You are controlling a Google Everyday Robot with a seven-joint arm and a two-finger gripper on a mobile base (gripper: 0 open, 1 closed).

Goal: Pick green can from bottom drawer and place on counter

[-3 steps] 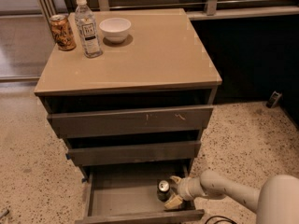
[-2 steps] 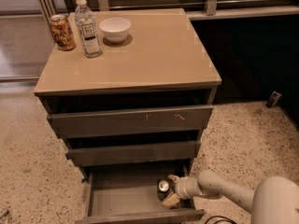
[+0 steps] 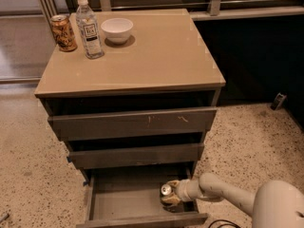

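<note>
Green can (image 3: 166, 190) upright in bottom drawer (image 3: 123, 201), right side, jaws at it

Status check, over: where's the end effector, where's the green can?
End effector low in open bottom grey-brown drawer, at small dark green can. Can upright, drawer's right side. Middle grey-brown drawer front close above it.

Three drawers (image 3: 133, 122), two cans (image 3: 63, 32) (image 3: 166, 190); one bottle (image 3: 89, 30), one bowl (image 3: 117, 29); one end effector (image 3: 169, 197), in bottom drawer (image 3: 123, 201)
</note>
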